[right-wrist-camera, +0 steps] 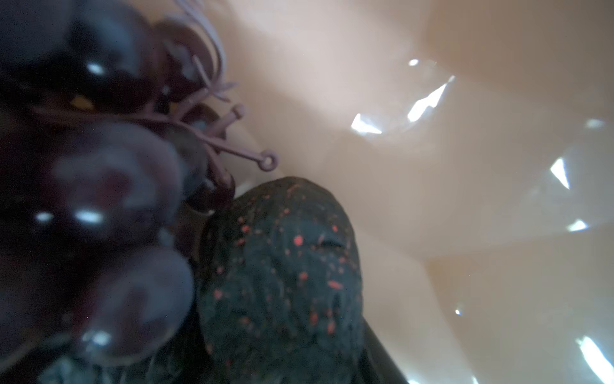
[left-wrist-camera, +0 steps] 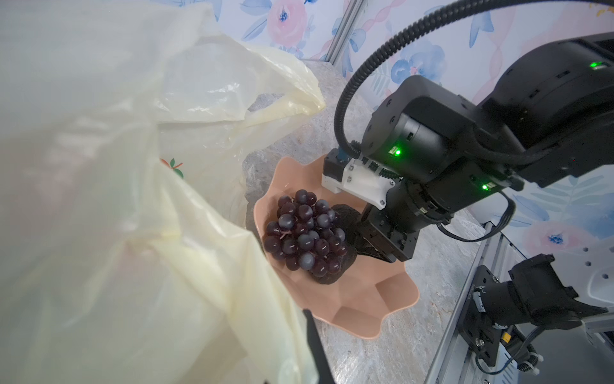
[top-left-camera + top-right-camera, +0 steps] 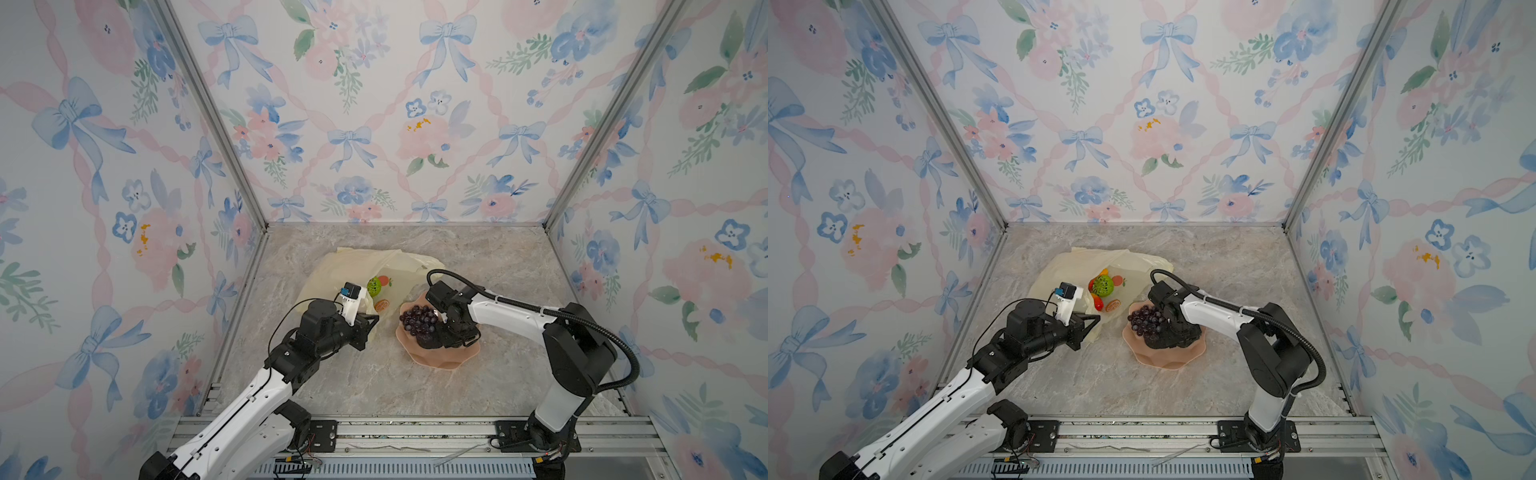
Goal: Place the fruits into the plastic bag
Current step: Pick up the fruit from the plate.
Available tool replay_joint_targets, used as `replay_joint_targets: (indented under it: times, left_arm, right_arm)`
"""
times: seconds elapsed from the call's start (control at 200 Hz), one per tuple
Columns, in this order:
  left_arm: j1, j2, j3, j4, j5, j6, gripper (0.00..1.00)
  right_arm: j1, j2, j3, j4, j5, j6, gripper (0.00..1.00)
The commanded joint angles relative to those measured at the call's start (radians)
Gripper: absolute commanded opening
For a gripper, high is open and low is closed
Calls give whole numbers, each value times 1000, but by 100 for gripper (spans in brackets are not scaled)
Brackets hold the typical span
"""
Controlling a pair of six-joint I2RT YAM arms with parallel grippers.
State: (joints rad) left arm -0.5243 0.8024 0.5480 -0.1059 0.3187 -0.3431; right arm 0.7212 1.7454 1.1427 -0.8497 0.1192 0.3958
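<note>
Pale-yellow plastic bag (image 3: 332,266) lies just beyond the left gripper (image 3: 371,321), whose jaws are pressed together on its near edge, holding the mouth up. A green ball (image 3: 1103,285) sits inside. The right gripper (image 2: 368,244) is down in the pink dish (image 2: 365,306) at an avocado (image 1: 282,266), with the grape bunch (image 2: 305,232) just beside. Its jaw state cannot be told. Step judged: picking the avocado. Next move calls for a firm grip and a clean lift. Marble-look tabletop (image 3: 374,386); floral-papered walls (image 3: 374,104).

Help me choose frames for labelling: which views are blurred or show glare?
Right wrist view: grape bunch badly out of focus, avocado sharper, white glare patches on the pink dish. Left wrist view: plastic bag close and blurred, grape bunch sharp. Both top views: evenly lit, sharp.
</note>
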Motion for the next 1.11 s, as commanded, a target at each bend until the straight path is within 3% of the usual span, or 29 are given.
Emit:
replay_joint_targets:
  times: [0.0,0.41,0.735,1.1]
  left_arm:
    - [-5,5,3,-6,-6,12,0]
    - [-6,-2,1,-7,-3,10,0]
    - [-8,-7,1,-6,-3,10,0]
    - [-10,-18,0,-7,-9,9,0]
  right_arm:
    - [1,-54,-3,-64,39,5,46]
    - [-10,-209,5,-132,33,14,45]
    - [-25,-335,39,-115,-139,39,45]
    - [-11,-329,117,-17,-312,109,46]
